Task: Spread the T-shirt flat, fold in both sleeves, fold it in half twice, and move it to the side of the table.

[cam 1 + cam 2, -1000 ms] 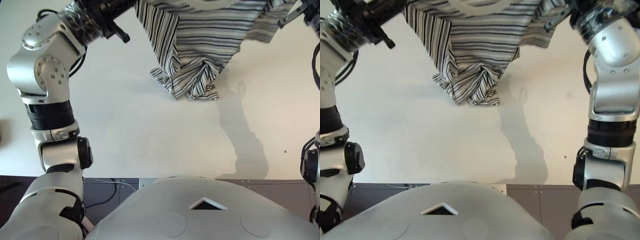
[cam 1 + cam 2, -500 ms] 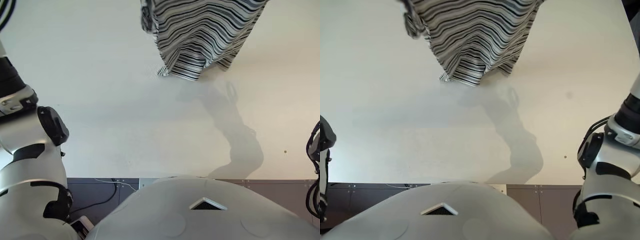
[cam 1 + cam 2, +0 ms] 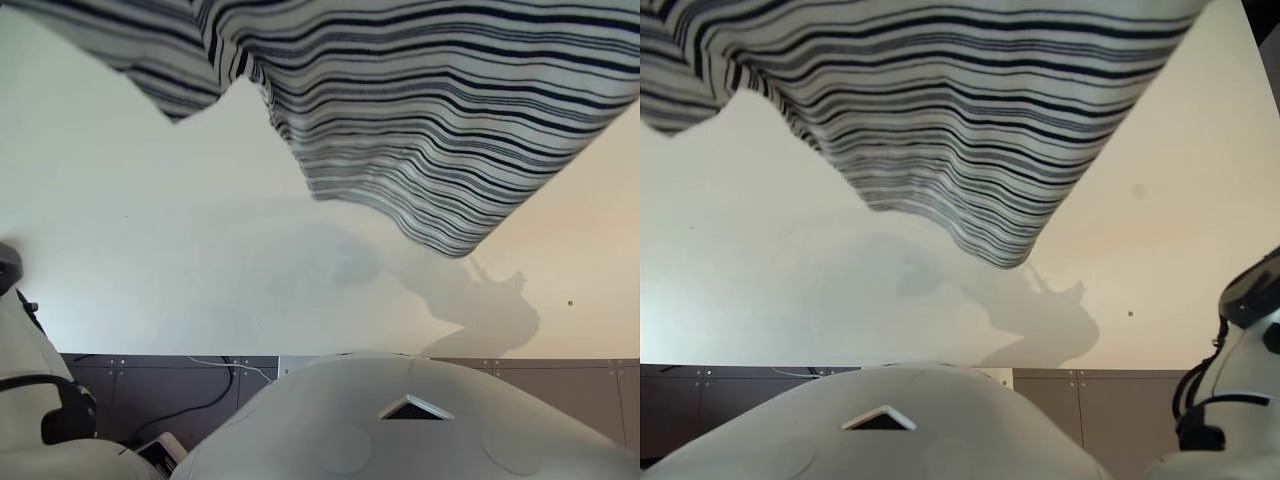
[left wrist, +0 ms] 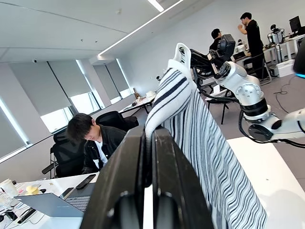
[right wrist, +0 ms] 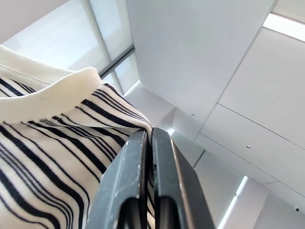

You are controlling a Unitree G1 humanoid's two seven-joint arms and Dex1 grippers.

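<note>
T-shirt (image 3: 420, 130) is hanging above the surface (image 3: 200, 290), the left gripper (image 4: 148, 136) and right gripper (image 5: 148, 134) each pinching its upper edge. Lowering the 2 evenly, hem landing first, is looking best for spreading it flat.

You have a white table (image 3: 150, 280) with its near edge running across 6 o'clock. On it you can see one tiny dark speck (image 3: 570, 302) toward 4 o'clock.
</note>
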